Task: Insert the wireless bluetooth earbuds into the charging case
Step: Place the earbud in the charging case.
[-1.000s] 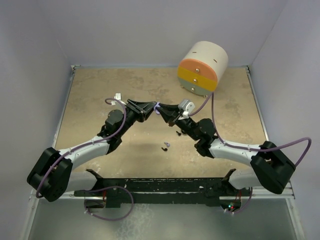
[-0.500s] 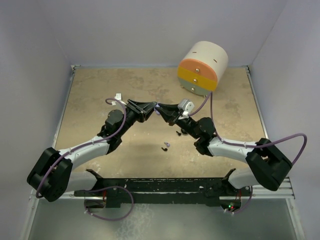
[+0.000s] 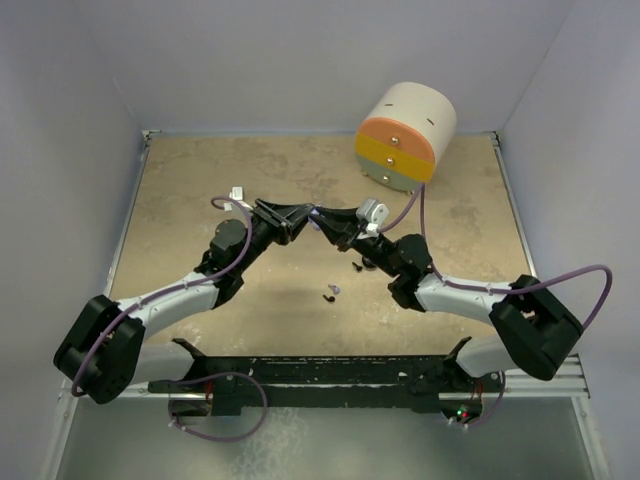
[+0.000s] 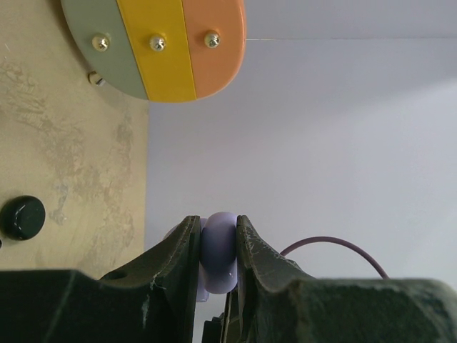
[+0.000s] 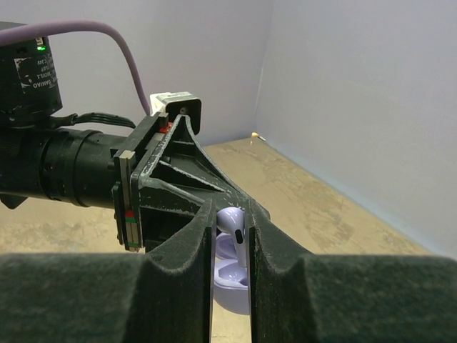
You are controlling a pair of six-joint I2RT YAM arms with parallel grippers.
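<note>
The right tool (image 3: 324, 219) is held close to the left tool (image 3: 303, 212); tips nearly meet above the worktop (image 3: 200, 180); the left tool is clamped on the lavender case (image 4: 218, 246), the right pinches a lavender earbud (image 5: 234, 227) just over it, so insertion looks near; the arm's label (image 5: 32, 70) is unreadable.

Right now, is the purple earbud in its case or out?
Out, not seated: the right gripper pinches the lavender earbud just above the lavender case that the left gripper clamps.
</note>
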